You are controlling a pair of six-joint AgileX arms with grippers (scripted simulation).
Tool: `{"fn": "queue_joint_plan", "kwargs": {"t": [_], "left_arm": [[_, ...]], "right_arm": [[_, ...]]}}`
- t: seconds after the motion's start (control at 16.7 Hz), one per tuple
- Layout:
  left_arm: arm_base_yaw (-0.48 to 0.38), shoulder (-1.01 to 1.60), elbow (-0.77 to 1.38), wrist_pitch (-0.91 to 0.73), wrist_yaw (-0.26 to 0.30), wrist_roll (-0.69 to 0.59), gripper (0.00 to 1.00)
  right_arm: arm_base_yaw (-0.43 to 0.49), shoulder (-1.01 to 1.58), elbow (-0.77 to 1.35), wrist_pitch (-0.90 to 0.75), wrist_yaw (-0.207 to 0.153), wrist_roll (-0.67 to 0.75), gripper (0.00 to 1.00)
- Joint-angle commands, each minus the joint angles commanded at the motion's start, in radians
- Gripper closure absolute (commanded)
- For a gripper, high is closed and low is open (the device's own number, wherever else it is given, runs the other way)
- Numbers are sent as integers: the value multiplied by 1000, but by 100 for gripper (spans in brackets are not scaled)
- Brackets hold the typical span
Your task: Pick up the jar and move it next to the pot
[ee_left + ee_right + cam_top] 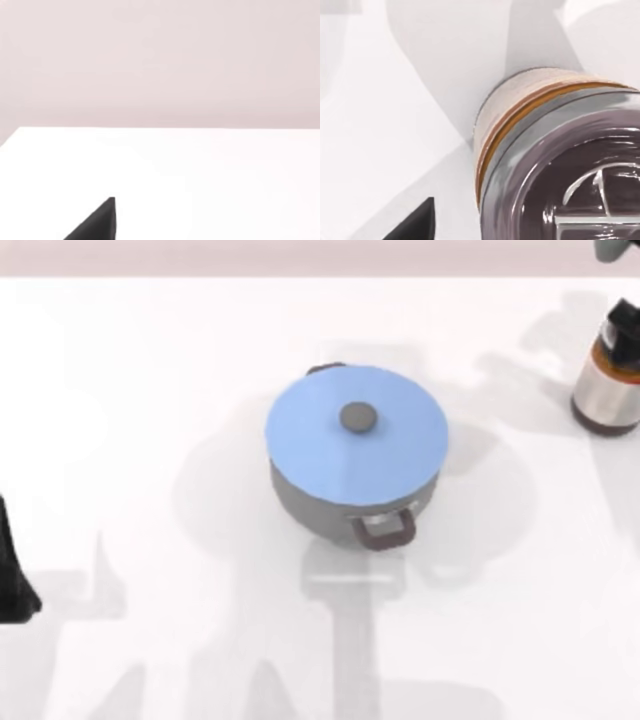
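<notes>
From above I see the pot (pixel 352 472) sitting near the middle of the white worktop (pixel 150 390), its flat light-blue lid (pixel 355 435) on, a grey knob (pixel 357 418) at the lid's centre and one dark brownish side handle (pixel 383 530) facing the near edge, the other just peeking out behind the lid. The jar (pixel 608 370) stands upright at the far right of the worktop, well apart from the pot, with its dark cap, an orange-red band below it, a pale label and a dark brown base. My right wrist camera looks down on the jar (pixel 555 160) from close above: its glossy dark lid fills the corner of the view, with the orange-red band and pale label beneath, and a dark tip of my right tool (pixel 415 222) shows at the edge, apart from the jar; I cannot tell whether this tool is released or clenched. My left arm (pixel 15 575) is parked at the left edge of the worktop, and its wrist camera shows only bare worktop (pixel 200 180), a pale wall and one dark tip of the left tool (pixel 97 222), so I cannot tell its state either.
</notes>
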Motion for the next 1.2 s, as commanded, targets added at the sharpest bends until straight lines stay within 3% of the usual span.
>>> {"fn": "queue_joint_plan", "kwargs": {"t": [0.48, 0.9, 1.14, 1.2], "left_arm": [[0, 0, 0, 0, 0, 0, 0], [0, 0, 0, 0, 0, 0, 0], [0, 0, 0, 0, 0, 0, 0], [0, 0, 0, 0, 0, 0, 0]], "right_arm": [[4, 43, 40, -19, -2, -13, 0], [15, 32, -161, 174, -1, 0, 0], [15, 32, -172, 184, -1, 1, 0], [15, 32, -172, 184, -1, 1, 8]]}}
